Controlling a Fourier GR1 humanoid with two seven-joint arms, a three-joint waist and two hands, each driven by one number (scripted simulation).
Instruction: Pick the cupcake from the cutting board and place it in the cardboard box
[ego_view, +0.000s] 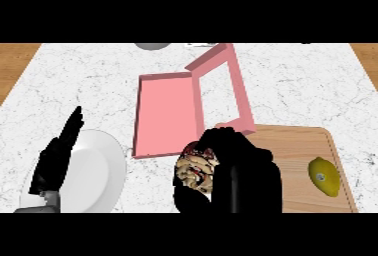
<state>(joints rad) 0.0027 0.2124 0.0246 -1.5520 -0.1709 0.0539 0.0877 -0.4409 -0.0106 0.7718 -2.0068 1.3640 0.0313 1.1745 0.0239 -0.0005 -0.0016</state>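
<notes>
R hand (240, 172) is curled round the cupcake (196, 170), carrying it just off the cutting board's (295, 145) left edge, near the pink box's (166, 115) front lip. Cupcake prob. light, soft, crumbly; frosting smears, so hold by the base/wrapper sides. L hand (55, 160) rests flat-fingered at the plate's (100, 170) left, well left of board. Lemon (325, 175) lies on board.
</notes>
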